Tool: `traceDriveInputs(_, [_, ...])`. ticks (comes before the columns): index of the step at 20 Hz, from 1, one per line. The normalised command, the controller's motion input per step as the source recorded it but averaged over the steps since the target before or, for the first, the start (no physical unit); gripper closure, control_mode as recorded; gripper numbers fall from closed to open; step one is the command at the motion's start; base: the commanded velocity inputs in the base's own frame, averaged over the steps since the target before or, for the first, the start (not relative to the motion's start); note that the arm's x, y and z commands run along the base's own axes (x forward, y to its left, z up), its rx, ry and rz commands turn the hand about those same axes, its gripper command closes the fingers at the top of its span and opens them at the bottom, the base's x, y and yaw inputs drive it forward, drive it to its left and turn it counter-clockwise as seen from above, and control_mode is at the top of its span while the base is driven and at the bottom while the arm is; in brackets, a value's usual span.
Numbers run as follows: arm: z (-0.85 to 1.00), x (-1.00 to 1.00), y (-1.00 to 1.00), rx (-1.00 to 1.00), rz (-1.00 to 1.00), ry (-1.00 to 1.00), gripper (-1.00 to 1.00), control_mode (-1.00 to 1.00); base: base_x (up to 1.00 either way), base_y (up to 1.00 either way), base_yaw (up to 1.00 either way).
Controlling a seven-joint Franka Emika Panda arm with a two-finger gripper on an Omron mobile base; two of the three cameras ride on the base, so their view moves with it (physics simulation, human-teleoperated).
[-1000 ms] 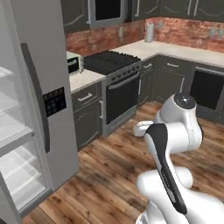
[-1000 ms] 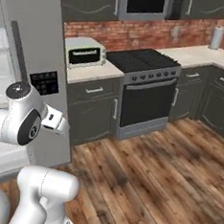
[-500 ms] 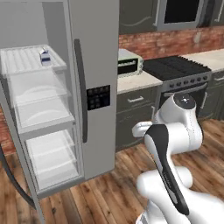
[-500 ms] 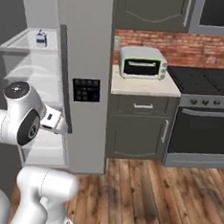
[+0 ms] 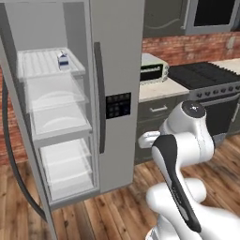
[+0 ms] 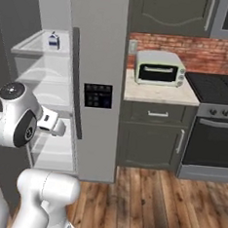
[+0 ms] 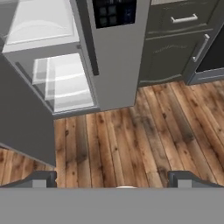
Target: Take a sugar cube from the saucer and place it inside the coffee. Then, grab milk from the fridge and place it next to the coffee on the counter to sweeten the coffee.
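- On the top shelf of the open fridge (image 5: 117, 70), toward its right side, stands the milk (image 5: 62, 60), upright, with nothing touching it; the right base view shows the same carton (image 6: 53, 40) near the shelf's front edge.
- Below it, the left base view shows two more clear shelves, and the open fridge door (image 5: 18, 154) edge-on at the near left.
- Right of the fridge, the right base view shows the worktop (image 6: 159, 93) carrying a toaster oven (image 6: 159, 68), with a dark stove (image 6: 215, 129) further right against a brick wall; the left base view shows these more obliquely and smaller.
- Looking down, the hand view shows the wooden floor (image 7: 131, 140) in front of the fridge, the lowest shelf, and the dark cabinet drawers (image 7: 183, 19) at upper right.
- At the bottom of the hand view the tool (image 7: 114, 179) is spread wide, fingertips (image 7: 41, 179) far apart, holding and touching nothing, well apart from the milk.
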Motion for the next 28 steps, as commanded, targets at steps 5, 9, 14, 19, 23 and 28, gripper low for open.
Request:
traceDriveInputs(5, [0.0,0.0,0.0,0.0,0.0,0.0,-1.0,1.0,0.0,0.11,0.17])
traceDriveInputs(9, [0.0,0.0,0.0,0.0,0.0,0.0,-1.0,1.0,0.06,0.16,0.16])
traceDriveInputs(14, [0.0,0.0,0.0,0.0,0.0,0.0,-1.0,1.0,0.3,0.17,0.1])
traceDriveInputs(19, [0.0,0.0,0.0,0.0,0.0,0.0,-1.0,1.0,0.49,0.07,0.1])
traceDriveInputs(23, [0.0,0.0,0.0,0.0,0.0,0.0,-1.0,1.0,0.67,0.09,0.1])
traceDriveInputs(28, [0.0,0.0,0.0,0.0,0.0,0.0,-1.0,1.0,0.69,0.14,0.08])
